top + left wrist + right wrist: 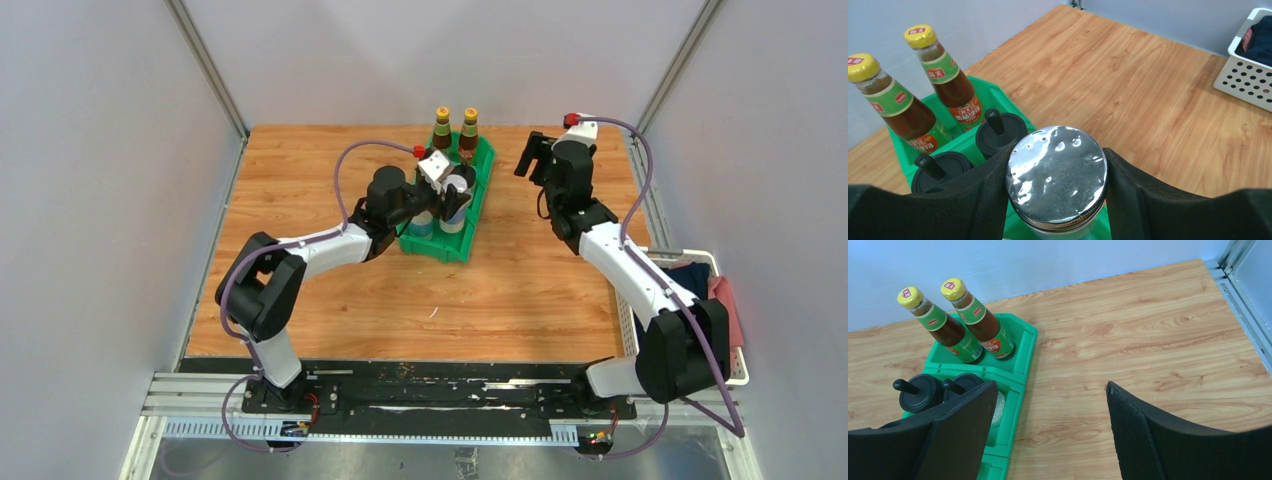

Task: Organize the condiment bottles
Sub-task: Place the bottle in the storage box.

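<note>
**Item:** silver-lidded jar [1057, 175], upright, long axis vertical, lid up.
**Location:** over the near compartment of the green bin [1025, 347], on the near side of the two black-capped shakers [1000, 132]. The brown sauce bottles [953, 85] stand in the far compartment.
**Holder:** left gripper [1057, 192], pinching the jar by its sides. Whether the jar's base is seated cannot be told.
**Right gripper** [1048, 410]: jaws spread, empty, well apart to the right of the bin.
**Nearer arm:** left. The likely move is straight down, then release.

Both sauce bottles [950, 82] carry a red badge reading 海天 on their yellow caps and green neck bands. The Chinese print on their lower labels is too blurred to read.
</note>
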`<state>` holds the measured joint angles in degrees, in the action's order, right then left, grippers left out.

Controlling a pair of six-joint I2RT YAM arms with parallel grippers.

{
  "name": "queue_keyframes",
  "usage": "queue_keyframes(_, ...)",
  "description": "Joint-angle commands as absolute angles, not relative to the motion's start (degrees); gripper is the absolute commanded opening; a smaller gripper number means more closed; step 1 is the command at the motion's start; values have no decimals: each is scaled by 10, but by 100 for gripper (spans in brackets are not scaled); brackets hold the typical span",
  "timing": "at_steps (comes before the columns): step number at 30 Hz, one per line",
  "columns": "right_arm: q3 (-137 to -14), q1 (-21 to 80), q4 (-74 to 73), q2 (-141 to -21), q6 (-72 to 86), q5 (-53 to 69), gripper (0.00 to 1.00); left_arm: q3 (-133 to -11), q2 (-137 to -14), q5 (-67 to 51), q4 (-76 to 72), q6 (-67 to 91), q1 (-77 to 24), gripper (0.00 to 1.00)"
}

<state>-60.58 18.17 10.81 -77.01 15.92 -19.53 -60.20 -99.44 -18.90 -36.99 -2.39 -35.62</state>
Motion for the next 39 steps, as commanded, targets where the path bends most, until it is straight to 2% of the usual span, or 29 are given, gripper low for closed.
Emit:
queue_keyframes(1,-628,168,128,-783,170,-191,83,-636,-1004,-213,-421,-25,-346,0)
queue_keyframes(39,-625,159,142,-811,178,-173,82,-650,-1069,-269,-436,-41,-328,0)
